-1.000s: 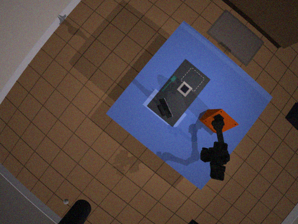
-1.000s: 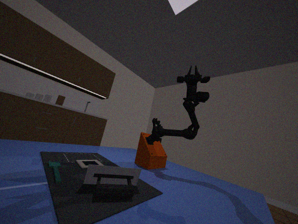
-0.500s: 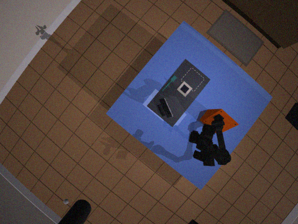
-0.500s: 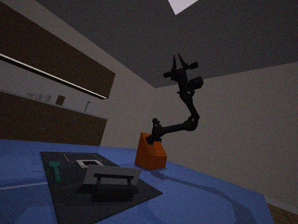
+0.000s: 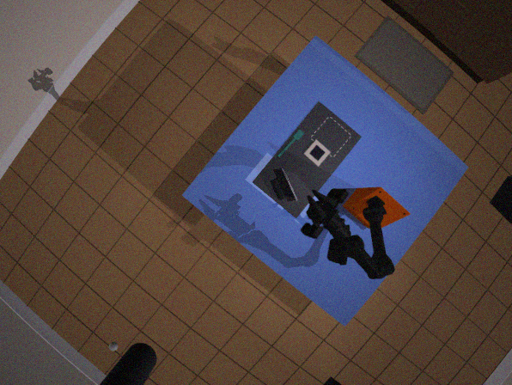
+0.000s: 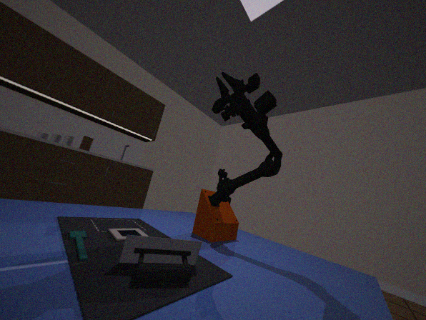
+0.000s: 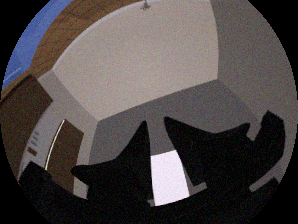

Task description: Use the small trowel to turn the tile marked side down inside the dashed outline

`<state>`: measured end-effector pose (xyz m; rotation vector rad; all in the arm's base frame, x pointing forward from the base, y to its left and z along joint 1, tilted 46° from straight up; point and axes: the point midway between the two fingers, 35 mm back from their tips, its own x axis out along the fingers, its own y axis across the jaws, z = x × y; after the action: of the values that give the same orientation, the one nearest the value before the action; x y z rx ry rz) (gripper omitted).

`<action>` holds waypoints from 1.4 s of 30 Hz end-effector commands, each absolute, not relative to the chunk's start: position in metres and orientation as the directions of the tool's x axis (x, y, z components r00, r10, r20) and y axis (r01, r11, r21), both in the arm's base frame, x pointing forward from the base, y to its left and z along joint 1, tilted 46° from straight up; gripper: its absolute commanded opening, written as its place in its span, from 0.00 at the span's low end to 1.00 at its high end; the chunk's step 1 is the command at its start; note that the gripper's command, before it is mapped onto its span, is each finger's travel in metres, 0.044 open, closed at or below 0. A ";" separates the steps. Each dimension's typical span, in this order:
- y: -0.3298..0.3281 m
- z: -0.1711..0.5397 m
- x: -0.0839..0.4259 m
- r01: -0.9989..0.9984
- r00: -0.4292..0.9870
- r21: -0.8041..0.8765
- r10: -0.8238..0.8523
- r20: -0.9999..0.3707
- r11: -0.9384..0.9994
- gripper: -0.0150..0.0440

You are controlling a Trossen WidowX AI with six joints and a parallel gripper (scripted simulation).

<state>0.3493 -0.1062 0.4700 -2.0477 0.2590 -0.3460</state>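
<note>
The tile (image 5: 312, 158) (image 6: 115, 233), pale with a dark square on top, lies flat on the dark mat (image 5: 313, 178) (image 6: 107, 303), marked side up. It overlaps one side of the dashed outline (image 5: 331, 117) (image 6: 94, 225), with most of it outside. The small teal trowel (image 5: 299, 135) (image 6: 80, 244) lies on the mat near its long edge, apart from the tile. My gripper (image 5: 312, 194) (image 6: 219, 76) (image 7: 154, 121) is high above the table, far from both. Its fingers are a little apart, with nothing between them.
A tilted grey plate (image 5: 289, 185) (image 6: 161, 246) on a black support stands on the mat, near the tile. The orange arm base (image 5: 391, 208) (image 6: 214, 221) stands on the blue table (image 5: 352, 292) (image 6: 264, 286) beside the mat.
</note>
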 end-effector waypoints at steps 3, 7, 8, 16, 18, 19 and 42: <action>-0.091 0.441 0.387 -0.117 0.976 -0.858 -0.219 -0.006 -0.500 0.42; -0.076 0.417 0.411 -0.167 0.984 -0.841 -0.139 -0.110 -0.515 0.42; -0.072 0.410 0.417 -0.177 0.984 -0.837 -0.118 -0.135 -0.518 0.42; -0.036 0.357 0.456 -0.250 0.943 -0.796 0.046 -0.328 -0.552 0.42; -0.028 0.344 0.463 -0.266 0.922 -0.782 0.087 -0.376 -0.564 0.42; -0.024 0.337 0.466 -0.273 0.910 -0.776 0.108 -0.399 -0.569 0.42; 0.079 0.184 0.488 -0.353 0.402 -0.673 0.544 -0.736 -0.650 0.42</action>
<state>0.4892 0.0651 0.1995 -1.8815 -0.1205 1.2785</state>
